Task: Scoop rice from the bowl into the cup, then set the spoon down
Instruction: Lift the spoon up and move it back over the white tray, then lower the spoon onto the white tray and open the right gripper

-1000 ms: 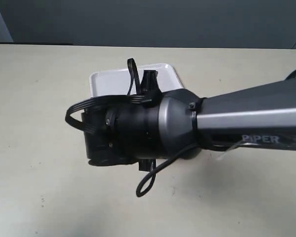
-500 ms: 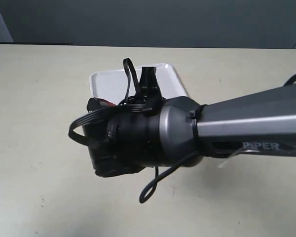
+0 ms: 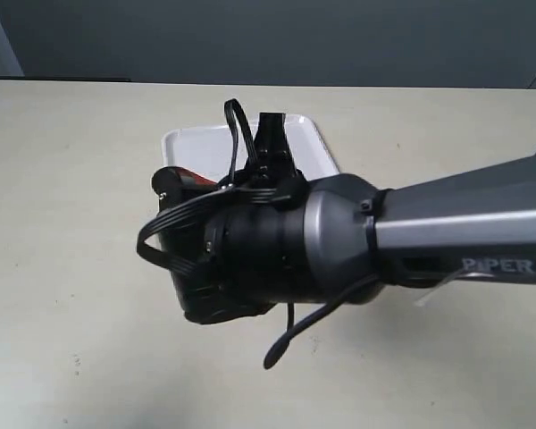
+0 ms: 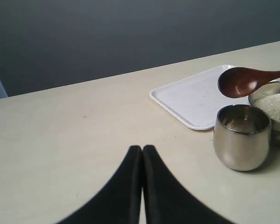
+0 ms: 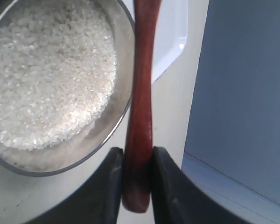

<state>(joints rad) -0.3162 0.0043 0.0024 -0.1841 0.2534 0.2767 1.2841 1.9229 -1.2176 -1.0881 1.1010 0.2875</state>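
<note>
My right gripper [image 5: 138, 156] is shut on the end of the dark reddish-brown spoon [image 5: 142, 84], whose handle runs past the rim of the metal bowl [image 5: 127, 100]. The bowl is full of white rice [image 5: 46, 74]. In the left wrist view the spoon head [image 4: 238, 83] hovers just above the steel cup [image 4: 241, 137], hollow side showing, no grains seen on it. The bowl [image 4: 276, 131] and its rice [image 4: 277, 103] stand just to the right of the cup. My left gripper [image 4: 142, 148] is shut and empty, over bare table well short of the cup. In the exterior view the right arm [image 3: 339, 241] hides cup and bowl; a sliver of spoon [image 3: 195, 178] shows.
A flat white tray [image 4: 196, 98] lies on the beige table just beyond the cup and bowl, also seen as the tray [image 3: 205, 143] behind the right arm. A dark wall backs the table's far edge.
The right arm's wrist has shifted slightly toward the near side and rightward in the exterior view, and the spoon's red head has come into sight at the wrist's left.
</note>
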